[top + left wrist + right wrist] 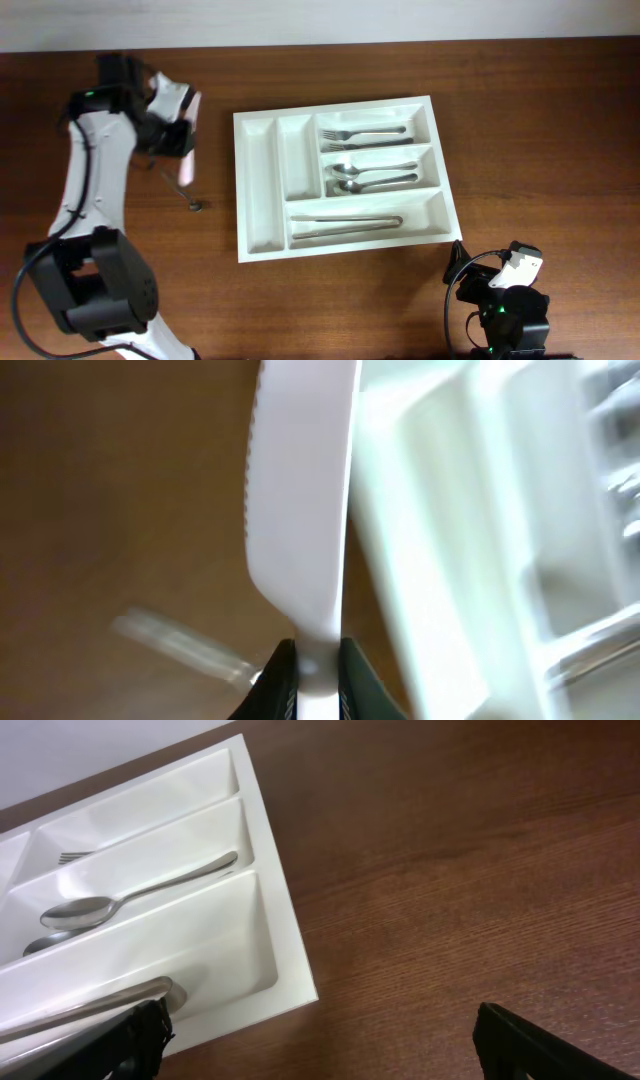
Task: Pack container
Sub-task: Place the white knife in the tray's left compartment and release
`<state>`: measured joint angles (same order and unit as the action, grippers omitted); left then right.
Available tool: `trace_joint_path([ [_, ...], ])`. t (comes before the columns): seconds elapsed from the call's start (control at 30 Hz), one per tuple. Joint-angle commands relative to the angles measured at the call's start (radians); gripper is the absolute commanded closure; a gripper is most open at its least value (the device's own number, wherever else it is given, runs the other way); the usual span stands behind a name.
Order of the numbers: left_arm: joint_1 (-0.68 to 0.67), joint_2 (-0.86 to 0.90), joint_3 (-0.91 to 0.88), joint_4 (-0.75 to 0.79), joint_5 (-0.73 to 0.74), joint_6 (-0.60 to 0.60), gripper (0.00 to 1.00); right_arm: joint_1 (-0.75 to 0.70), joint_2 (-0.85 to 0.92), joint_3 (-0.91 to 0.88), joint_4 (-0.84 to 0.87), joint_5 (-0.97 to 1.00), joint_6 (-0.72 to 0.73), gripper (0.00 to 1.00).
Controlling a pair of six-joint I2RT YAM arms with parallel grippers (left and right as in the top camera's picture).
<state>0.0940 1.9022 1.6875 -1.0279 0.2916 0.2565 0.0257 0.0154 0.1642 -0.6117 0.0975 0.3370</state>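
Sitting mid-table, the container (pixel 262 190) is a white five-compartment tray with bare wood on all sides of it, widest on the right of the table (pixel 540 150). Forks (pixel 362 133), spoons (pixel 370 176) and long utensils (pixel 345 222) fill its wider slots. To its left, the left gripper (pixel 318 670) clamps a white knife (pixel 300 490); only the wrist view shows the knife's serrations. A small metal utensil (pixel 190 203) lies nearby. The right gripper (pixel 320 1055) rests near-right, fingers apart.

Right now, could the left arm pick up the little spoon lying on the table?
Probably not yet: the spoon lies near it, nothing between, but the left gripper is shut on a white knife.
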Motion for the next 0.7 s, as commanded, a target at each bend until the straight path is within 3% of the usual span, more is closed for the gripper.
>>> trace_joint_path([
  [0.0,-0.100,0.011,0.015,0.049,0.102,-0.229,0.98,-0.008,-0.012,-0.008,0.003,0.019,-0.003,0.01],
  [0.33,-0.336,0.024,0.015,0.164,-0.055,-0.497,0.98,-0.008,-0.012,-0.008,0.003,0.019,-0.003,0.01],
  [0.67,-0.405,0.154,0.015,0.172,-0.109,-0.560,0.98,-0.008,-0.012,-0.008,0.003,0.019,-0.003,0.01],
])
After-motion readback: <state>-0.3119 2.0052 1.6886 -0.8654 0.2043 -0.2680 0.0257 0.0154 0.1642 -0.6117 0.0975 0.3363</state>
